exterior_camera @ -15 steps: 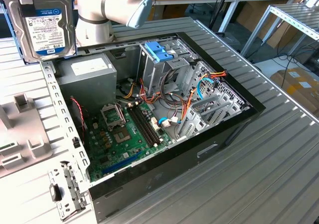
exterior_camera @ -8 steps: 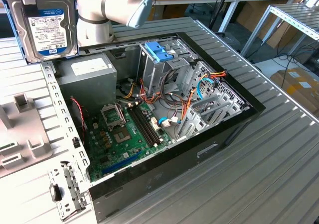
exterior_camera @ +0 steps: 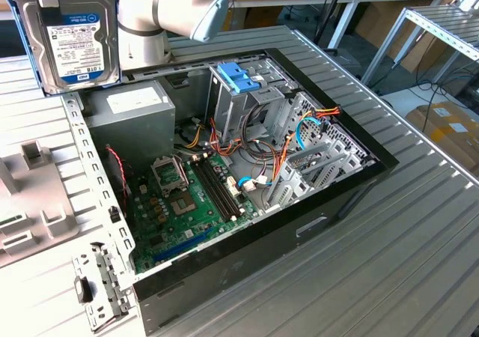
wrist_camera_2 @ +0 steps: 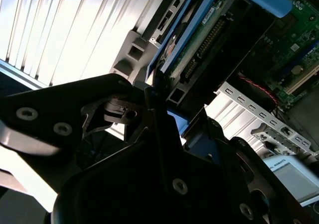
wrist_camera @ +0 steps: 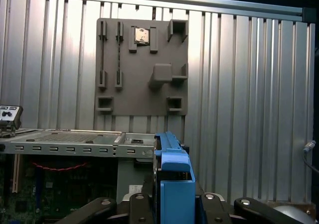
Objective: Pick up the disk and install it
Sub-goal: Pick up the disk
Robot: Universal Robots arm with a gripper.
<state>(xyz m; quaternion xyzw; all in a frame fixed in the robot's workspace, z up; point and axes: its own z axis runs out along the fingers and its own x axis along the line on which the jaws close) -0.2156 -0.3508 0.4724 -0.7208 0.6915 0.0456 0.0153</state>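
The disk (exterior_camera: 69, 37) hangs in the air at the exterior view's upper left, above the back corner of the open computer case (exterior_camera: 247, 236). Its labelled face is towards the camera and blue rails run along its sides. In the first wrist view one blue rail of the disk (wrist_camera: 174, 176) stands edge-on between the black fingers (wrist_camera: 135, 204) of my gripper (wrist_camera: 174, 206). In the second wrist view the disk (wrist_camera_2: 192, 40) runs away from the gripper (wrist_camera_2: 158, 97), which is shut on its near end.
Inside the case stand a grey drive cage with a lighter blue bracket (exterior_camera: 239, 77), a green motherboard (exterior_camera: 187, 195), a power supply (exterior_camera: 131, 105) and loose cables (exterior_camera: 288, 146). A grey fixture plate (wrist_camera: 142, 67) lies on the ribbed metal table (exterior_camera: 404, 240) beside the case.
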